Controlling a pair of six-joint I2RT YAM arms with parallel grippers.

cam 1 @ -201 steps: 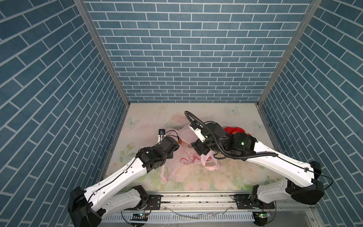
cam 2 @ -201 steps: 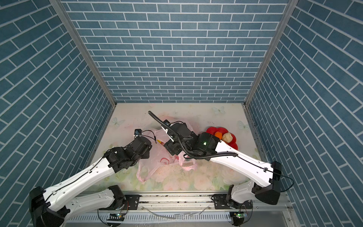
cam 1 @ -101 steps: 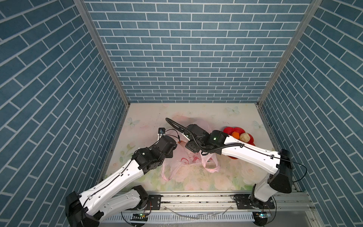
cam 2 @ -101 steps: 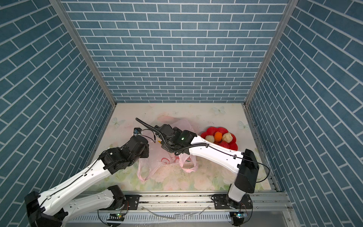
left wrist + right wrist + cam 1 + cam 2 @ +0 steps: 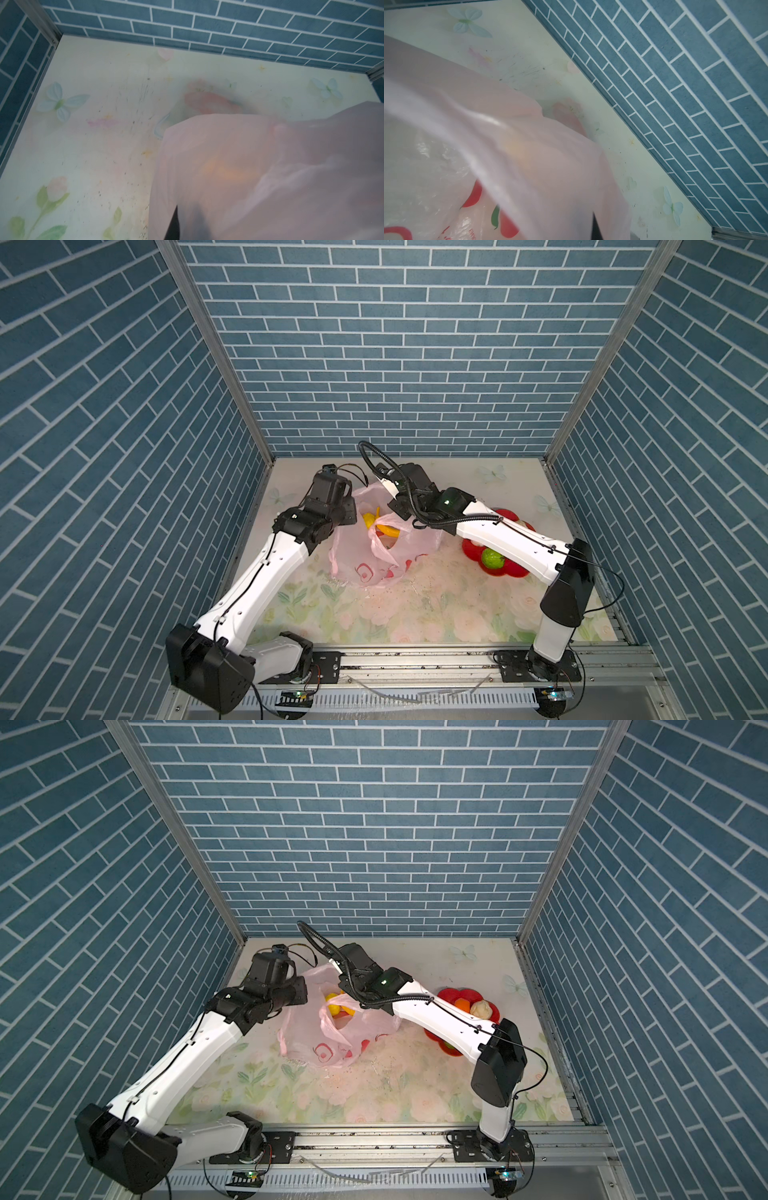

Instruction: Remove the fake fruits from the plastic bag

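Change over the last second: my right gripper [image 5: 385, 488] was hanging wide over the middle of the plastic bag [image 5: 374, 560]; now it has swung to the bag's far rim and closed right down. In the right wrist view the pink film drapes straight over the dark finger [image 5: 594, 225], so I read it as pinching the rim, nothing else in the jaws. Left gripper [image 5: 349, 512] has moved up and across, still narrow and clamped on the bag's rim on its own side. Film covers its finger [image 5: 173, 223] in the left wrist view too.

Result: 2 grips on the rim, mouth pulled up and open between them. Banana [image 5: 390, 531] shows yellow inside the mouth in both top views, with a rounded yellow piece and something reddish beside it; can't tell which piece. So at least 3 fruits still in the bag.

Already out: green ball [image 5: 493, 559], beige lump [image 5: 481, 1009] and orange piece [image 5: 462, 1005], all on the red plate [image 5: 513, 572] just beside the bag on the right arm's side.

My read: a regrip to hold the mouth open or tip the bag, not a pick. Neither gripper is free to reach in, so the next move is likely a lift and spill, and the thin film could slip
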